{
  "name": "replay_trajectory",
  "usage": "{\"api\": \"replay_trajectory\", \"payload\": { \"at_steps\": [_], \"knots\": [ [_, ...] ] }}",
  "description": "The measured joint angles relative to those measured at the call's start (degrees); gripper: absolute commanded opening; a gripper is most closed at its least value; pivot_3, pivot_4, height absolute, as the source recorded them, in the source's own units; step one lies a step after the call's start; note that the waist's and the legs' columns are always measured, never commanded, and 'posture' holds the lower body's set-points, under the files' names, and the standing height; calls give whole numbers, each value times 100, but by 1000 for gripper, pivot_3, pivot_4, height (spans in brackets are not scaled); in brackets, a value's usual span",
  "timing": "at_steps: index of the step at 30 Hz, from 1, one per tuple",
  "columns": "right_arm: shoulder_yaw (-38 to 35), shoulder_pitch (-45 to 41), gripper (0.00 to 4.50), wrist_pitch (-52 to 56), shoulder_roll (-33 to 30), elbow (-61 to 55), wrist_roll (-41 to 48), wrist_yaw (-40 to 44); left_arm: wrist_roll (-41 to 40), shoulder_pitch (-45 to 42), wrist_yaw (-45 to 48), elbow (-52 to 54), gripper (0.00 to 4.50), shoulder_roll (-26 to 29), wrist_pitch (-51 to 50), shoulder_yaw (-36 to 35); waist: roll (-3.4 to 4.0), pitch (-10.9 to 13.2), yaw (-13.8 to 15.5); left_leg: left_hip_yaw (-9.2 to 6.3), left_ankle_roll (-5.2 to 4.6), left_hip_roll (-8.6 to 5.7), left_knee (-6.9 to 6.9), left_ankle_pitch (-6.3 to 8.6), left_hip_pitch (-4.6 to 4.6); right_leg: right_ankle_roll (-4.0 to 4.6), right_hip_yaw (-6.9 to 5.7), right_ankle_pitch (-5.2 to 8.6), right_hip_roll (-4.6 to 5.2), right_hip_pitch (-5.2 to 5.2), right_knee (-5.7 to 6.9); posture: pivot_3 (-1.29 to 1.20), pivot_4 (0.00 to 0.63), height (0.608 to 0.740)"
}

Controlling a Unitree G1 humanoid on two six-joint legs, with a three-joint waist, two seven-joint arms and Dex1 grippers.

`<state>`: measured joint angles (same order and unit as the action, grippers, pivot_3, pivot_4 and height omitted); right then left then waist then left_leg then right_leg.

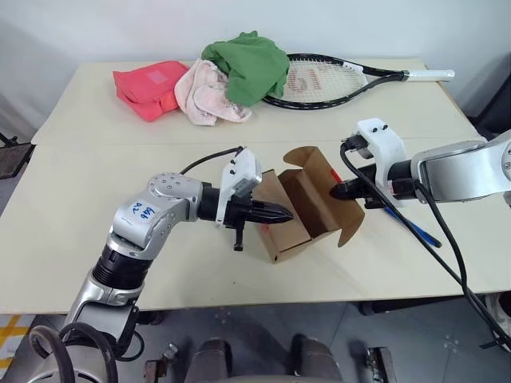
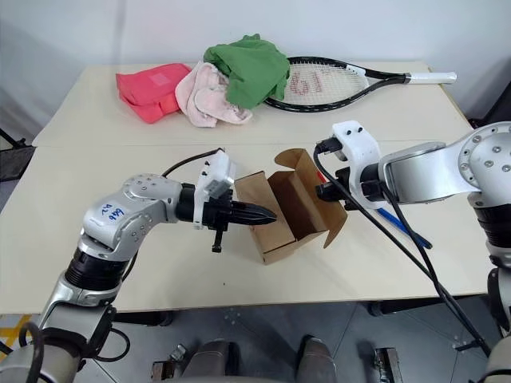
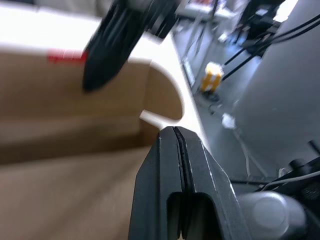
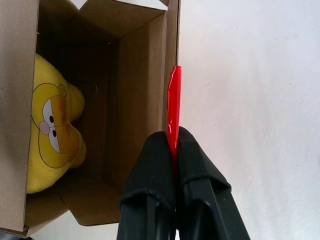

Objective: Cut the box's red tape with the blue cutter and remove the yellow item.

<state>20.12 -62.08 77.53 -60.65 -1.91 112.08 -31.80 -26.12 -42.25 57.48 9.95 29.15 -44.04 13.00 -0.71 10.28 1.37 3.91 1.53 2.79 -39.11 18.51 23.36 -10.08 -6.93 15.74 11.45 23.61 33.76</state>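
The box (image 1: 299, 209) lies open on the bench (image 1: 96, 199) – yellow item (image 4: 50, 132) inside – right gripper (image 4: 173, 137) pinching its red tape (image 4: 173, 107), left gripper (image 1: 281, 214) at its mouth, jaws together, empty.

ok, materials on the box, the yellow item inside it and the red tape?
Box: brown cardboard, matte, with creased fold lines at the flaps. Yellow item: looks like soft plush or foam, rounded and lumpy, with a printed cartoon face; any wrapping is hard to make out. Red tape: thin glossy plastic film, judging by its sheen and wrinkled edge.
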Motion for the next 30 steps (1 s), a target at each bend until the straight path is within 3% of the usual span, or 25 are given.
{"api": "replay_trajectory", "payload": {
  "at_steps": [11, 21, 30],
  "knots": [
    [-1, 57, 43, -5, -94, -1, -2, 15, 148, 51, -41, -150, 0, 162, 229, 49, 0, 0, 8, 0, 0, 0, -4, 0, -4, 1, 2, -1, 0, -2, 5, 0, 150, 740],
    [-5, 38, 43, 118, -426, 62, 17, 230, 57, 750, 370, 44, 0, 1322, -26, -293, 7, -4, 64, 1, -2, 0, -17, -1, -13, 8, 6, -5, 2, -16, 9, 0, 150, 740],
    [-4, 43, 43, 87, -394, -186, -21, 137, 185, 1141, -118, -101, 0, 1074, -349, -136, 3, -2, 38, 1, -2, 0, -6, -1, -4, 9, 3, -8, 1, 0, 8, 0, 150, 740]
  ]
}}
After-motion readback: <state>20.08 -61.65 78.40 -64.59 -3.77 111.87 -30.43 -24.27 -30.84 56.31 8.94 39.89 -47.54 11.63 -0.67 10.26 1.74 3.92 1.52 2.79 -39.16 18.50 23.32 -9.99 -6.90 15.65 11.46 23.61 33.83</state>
